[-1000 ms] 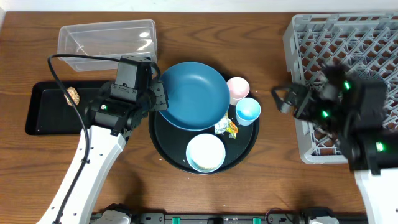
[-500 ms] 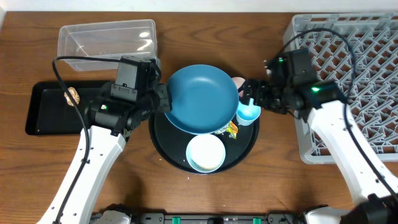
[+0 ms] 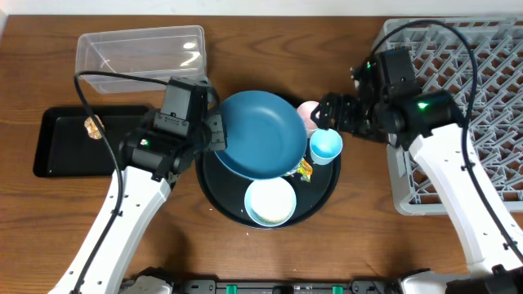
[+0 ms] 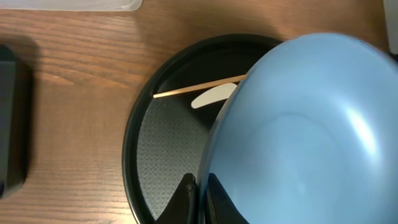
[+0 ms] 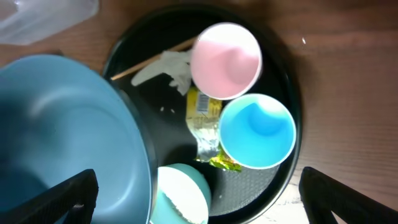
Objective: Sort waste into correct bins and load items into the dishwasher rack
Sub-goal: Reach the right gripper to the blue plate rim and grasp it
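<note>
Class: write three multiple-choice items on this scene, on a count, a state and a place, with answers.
1. How many small cups stand on the round black tray? A one B two C three
2. The left hand is: A open B shut on the dark-blue bowl C shut on nothing
3. The brown food lump lies: A in the shallow black tray B in the dark-blue bowl C on the round black tray
Answers: B, a pink cup and a light-blue cup; B, it pinches the bowl's rim; A, it rests on that tray's floor.
</note>
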